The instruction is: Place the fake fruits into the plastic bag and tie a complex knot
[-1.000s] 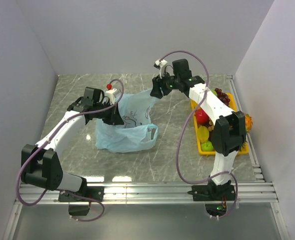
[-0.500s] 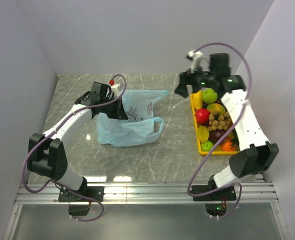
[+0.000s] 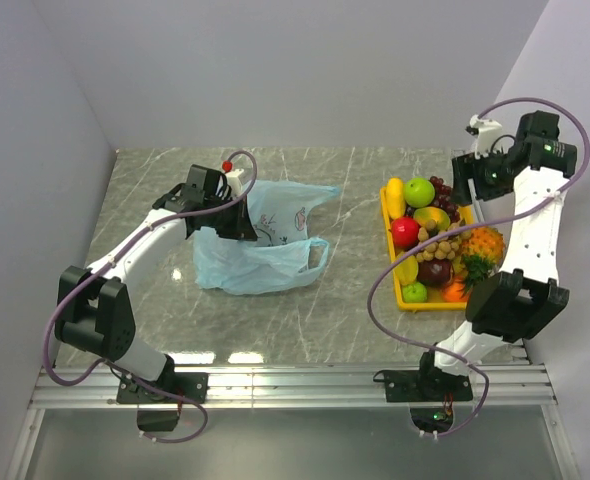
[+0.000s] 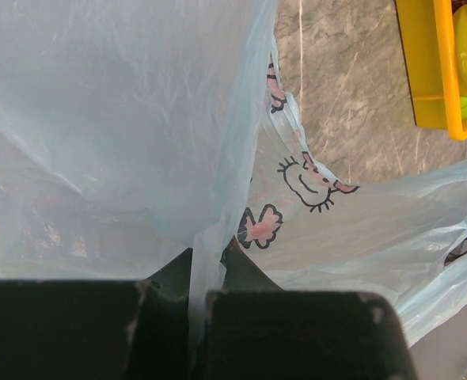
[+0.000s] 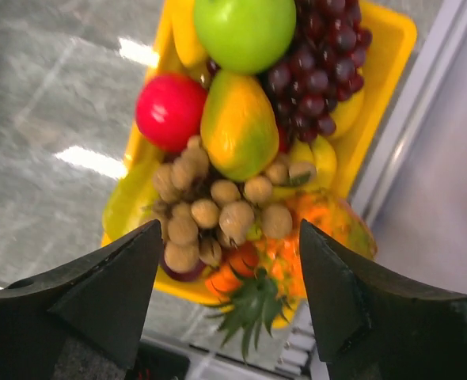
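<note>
Where it lies on the left half of the grey marbled table point(image 3: 345, 300), the plastic bag point(image 3: 260, 245) is seen as a thin, crinkled, translucent light-blue film printed with a pink and black cartoon figure. Its mouth is turned up and held partly open. One handle loop is spread flat towards the near right, and another corner points to the far right. From the left wrist view, a bunched strip of the plastic bag point(image 4: 123, 119) is drawn straight down between the pads of the left gripper point(image 4: 195, 305), which is pressed together on it. That left gripper point(image 3: 237, 215) is set at the bag's far left rim.

The right gripper point(image 5: 227, 237) is held with its fingers spread and nothing between them, above the yellow tray point(image 5: 392, 47). A green apple point(image 5: 244, 32), a red apple point(image 5: 170, 111), a mango point(image 5: 237, 127) and dark grapes point(image 5: 320, 63) are piled in the tray.

A second earlier the right gripper point(image 3: 470, 180) was placed at the bag's far right corner. It has since been carried across to the far right end of the yellow tray point(image 3: 388, 230), well apart from the bag. The left gripper's hold has been kept almost unmoved.
</note>
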Controlling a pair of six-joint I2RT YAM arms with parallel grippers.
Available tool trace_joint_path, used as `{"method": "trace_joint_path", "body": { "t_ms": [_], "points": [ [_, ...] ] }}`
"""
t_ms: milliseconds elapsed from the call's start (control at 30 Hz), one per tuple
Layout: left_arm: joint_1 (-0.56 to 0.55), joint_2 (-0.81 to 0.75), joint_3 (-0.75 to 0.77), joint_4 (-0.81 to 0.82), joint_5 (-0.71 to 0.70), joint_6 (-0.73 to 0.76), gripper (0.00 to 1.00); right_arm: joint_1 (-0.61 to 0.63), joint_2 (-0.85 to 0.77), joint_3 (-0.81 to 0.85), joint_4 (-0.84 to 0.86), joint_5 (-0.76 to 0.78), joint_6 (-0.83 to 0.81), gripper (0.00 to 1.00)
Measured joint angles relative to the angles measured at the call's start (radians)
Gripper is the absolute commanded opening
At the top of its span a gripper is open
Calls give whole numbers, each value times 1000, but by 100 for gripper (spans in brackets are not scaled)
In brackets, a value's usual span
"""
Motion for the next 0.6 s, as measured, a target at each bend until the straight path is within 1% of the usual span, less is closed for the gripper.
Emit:
{"method": "trace_joint_path", "body": {
  "t_ms": [100,267,333,500,600],
  "points": [
    [-1,0,0,-2,-1,2,0,0,-18,-35,-26,36,-42,69],
    [-1,0,0,-3,-6,3,0,11,-26,-69,-60,82,-73,66],
    [-1,0,0,-3,-7,3,0,18,-38,-109,-55,97,-76,66],
    [-2,0,0,-3,-7,3,0,45,-91,-277,-42,149,-55,64],
    [-2,0,0,-4,-7,4,0,55,-95,-310,-20,171,-11,60]
  ]
}}
